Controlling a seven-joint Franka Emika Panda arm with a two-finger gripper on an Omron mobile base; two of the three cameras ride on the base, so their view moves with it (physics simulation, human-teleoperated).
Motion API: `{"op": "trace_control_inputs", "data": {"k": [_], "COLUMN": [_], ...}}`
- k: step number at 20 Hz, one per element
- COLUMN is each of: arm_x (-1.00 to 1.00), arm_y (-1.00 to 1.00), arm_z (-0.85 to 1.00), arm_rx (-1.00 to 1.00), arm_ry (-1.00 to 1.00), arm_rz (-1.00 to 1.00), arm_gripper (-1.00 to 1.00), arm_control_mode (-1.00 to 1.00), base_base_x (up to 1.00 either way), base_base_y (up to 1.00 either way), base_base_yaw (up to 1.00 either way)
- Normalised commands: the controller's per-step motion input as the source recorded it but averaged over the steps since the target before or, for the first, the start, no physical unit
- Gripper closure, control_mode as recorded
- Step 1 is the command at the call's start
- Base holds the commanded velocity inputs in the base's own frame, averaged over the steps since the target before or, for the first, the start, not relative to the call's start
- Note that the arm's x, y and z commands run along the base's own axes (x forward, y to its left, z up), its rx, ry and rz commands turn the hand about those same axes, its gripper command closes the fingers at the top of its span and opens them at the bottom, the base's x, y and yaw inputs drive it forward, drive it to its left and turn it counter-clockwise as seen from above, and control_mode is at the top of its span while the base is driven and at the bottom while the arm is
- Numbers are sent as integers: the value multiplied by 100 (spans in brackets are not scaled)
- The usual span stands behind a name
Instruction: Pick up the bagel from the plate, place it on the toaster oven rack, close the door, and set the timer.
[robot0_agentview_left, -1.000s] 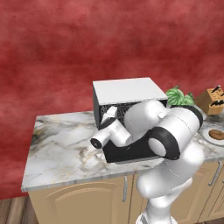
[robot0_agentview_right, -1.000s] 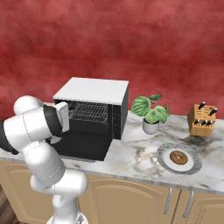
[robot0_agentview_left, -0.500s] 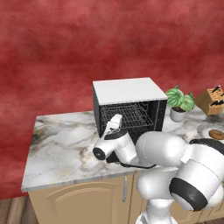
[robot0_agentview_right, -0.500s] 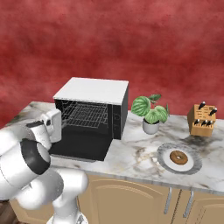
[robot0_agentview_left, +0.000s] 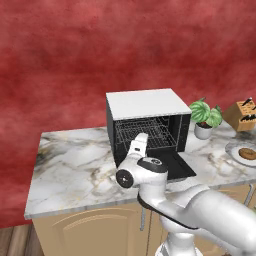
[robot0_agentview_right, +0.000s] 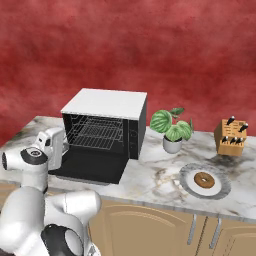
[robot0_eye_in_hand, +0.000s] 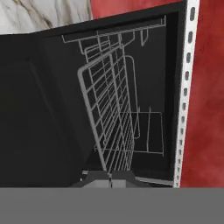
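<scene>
- One bagel (robot0_agentview_right: 204, 179), brown, lies in the middle of the plate (robot0_agentview_right: 220, 190) at the right end of the counter (robot0_agentview_right: 160, 180); also seen on the plate (robot0_agentview_left: 234, 148) at the right edge of the left base view, bagel (robot0_agentview_left: 247, 153) untouched.
- Toaster oven (robot0_agentview_left: 145, 103) stands mid-counter against the red wall (robot0_agentview_left: 100, 45), white top, black body.
- Door (robot0_agentview_left: 175, 165) is dropped open, lying flat on the counter (robot0_agentview_left: 75, 170) in front of the oven; same in the right base view, door (robot0_agentview_right: 90, 167) down flat.
- Rack (robot0_agentview_right: 97, 132) sits inside the dark cavity, bare wire, nothing on it; rack (robot0_eye_in_hand: 109, 113) shows rolled on its side in the hand view, just ahead of the fingertips (robot0_eye_in_hand: 98, 177).
- Jaws are closed, tips together, holding nothing.
- Gripper (robot0_eye_in_hand: 110, 176) points into the oven mouth from just in front of the open door (robot0_eye_in_hand: 35, 109).
- Hand (robot0_agentview_left: 138, 147) sits at the left front of the oven opening, above the door's left part; hand (robot0_agentview_right: 54, 145) seen beside the oven's left edge from the right.
- Potted plant (robot0_agentview_right: 171, 131) stands right of the oven, between it and the plate.
- Knife block (robot0_agentview_right: 231, 137) is at the far right, behind the plate.
</scene>
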Motion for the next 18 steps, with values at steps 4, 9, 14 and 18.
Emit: {"op": "trace_control_inputs", "data": {"k": [4, 9, 14, 18], "arm_x": [-19, -59, -57, -5], "arm_y": [0, 0, -12, -43], "arm_z": [19, 47, 70, 81], "arm_rx": [0, 5, 10, 14], "arm_ry": [19, 20, 15, 15], "arm_rz": [0, 0, -5, -19], "arm_gripper": [-100, -100, -100, -100], "arm_control_mode": [-100, -100, -100, -100], "base_base_x": [0, 0, 0, 0], "base_base_y": [0, 0, 0, 0], "base_base_yaw": [0, 0, 0, 0]}}
